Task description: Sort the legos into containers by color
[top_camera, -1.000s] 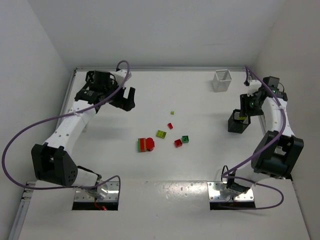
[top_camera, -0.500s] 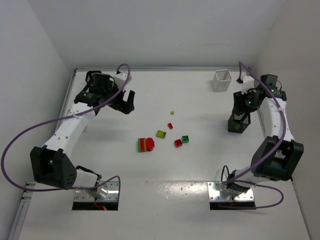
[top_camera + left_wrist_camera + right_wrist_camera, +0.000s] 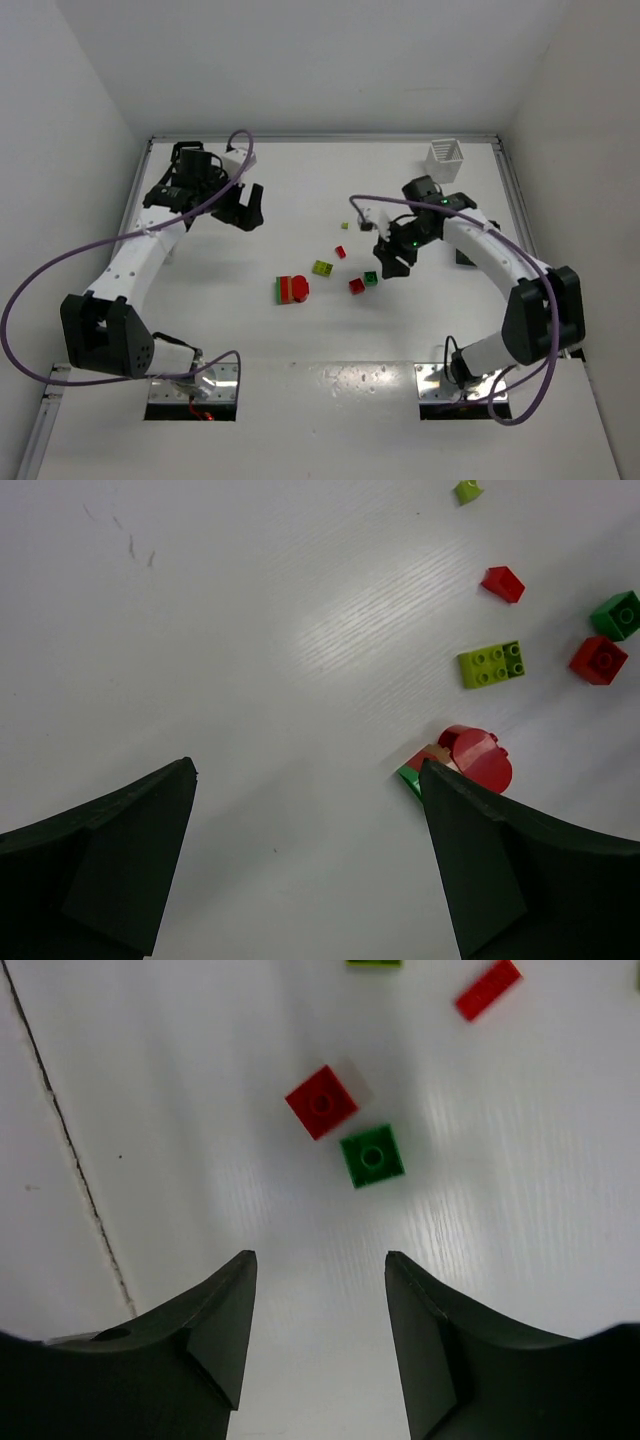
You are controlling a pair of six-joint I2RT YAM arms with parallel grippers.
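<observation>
Right claw, overhead view: the right claw (image 3: 390, 262) hangs right of centre, fingers parted with nothing between them, just beside the green brick (image 3: 371, 278).
Left claw, overhead view: the left claw (image 3: 245, 205) sits at upper left, spread wide and empty, well apart from the bricks.
Bricks, overhead view: they lie loose mid-frame on the table (image 3: 250, 340). The red-and-green stack (image 3: 291, 289) is leftmost, the yellow-green brick (image 3: 322, 268) up and right of it, and the red brick (image 3: 356, 286) just beside the green brick. The small red piece (image 3: 340, 251) and the tiny yellow-green piece (image 3: 344, 226) lie above.
Basket, overhead view: the white basket (image 3: 444, 160) stands upright at upper right; I cannot see its contents.
Left wrist view: fingers (image 3: 100, 870) fill the lower corners, far apart, with bare table between. The red-and-green stack (image 3: 472, 760) lies just beside the right-hand finger, and the other bricks are scattered toward the upper right.
Right wrist view: fingers (image 3: 150, 1360) stand parted along the bottom, gripping nothing. The red brick (image 3: 321, 1101) and green brick (image 3: 372, 1156) sit corner to corner above the gap. The small red piece (image 3: 488, 988) is at top right.
</observation>
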